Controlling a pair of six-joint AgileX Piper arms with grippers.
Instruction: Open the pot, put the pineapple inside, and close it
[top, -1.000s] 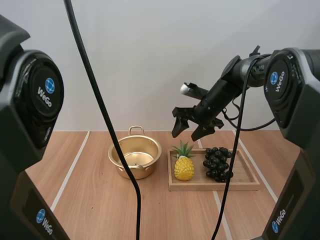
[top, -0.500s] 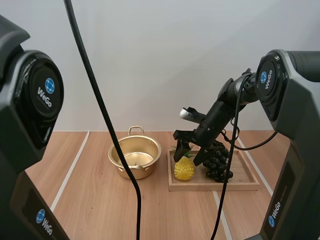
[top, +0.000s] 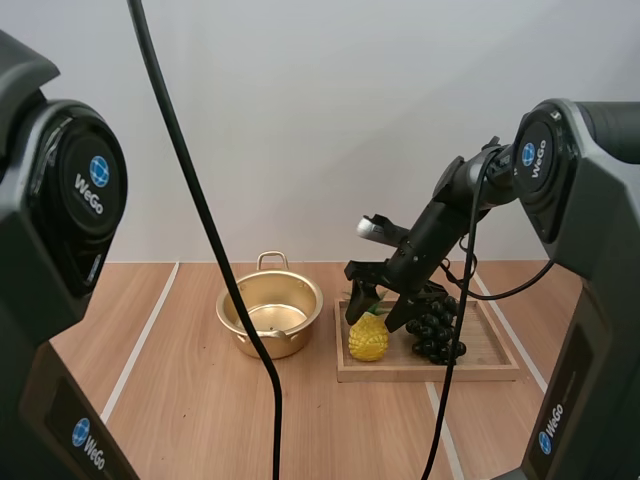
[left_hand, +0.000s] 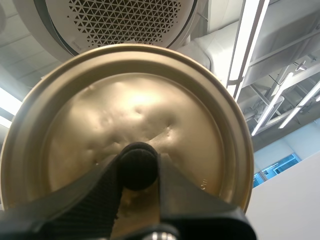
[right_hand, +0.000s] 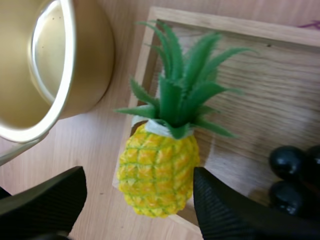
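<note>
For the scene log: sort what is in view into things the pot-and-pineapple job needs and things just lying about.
Job: pot, standing open; lid, clamped in the left gripper; pineapple, flanked by the fingers of the open right gripper.
Lying about: bunch of grapes; wooden tray under both fruits; table.

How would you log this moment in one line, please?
pot: open | left claw: shut on lid knob | right claw: open, astride pineapple in wooden tray
</note>
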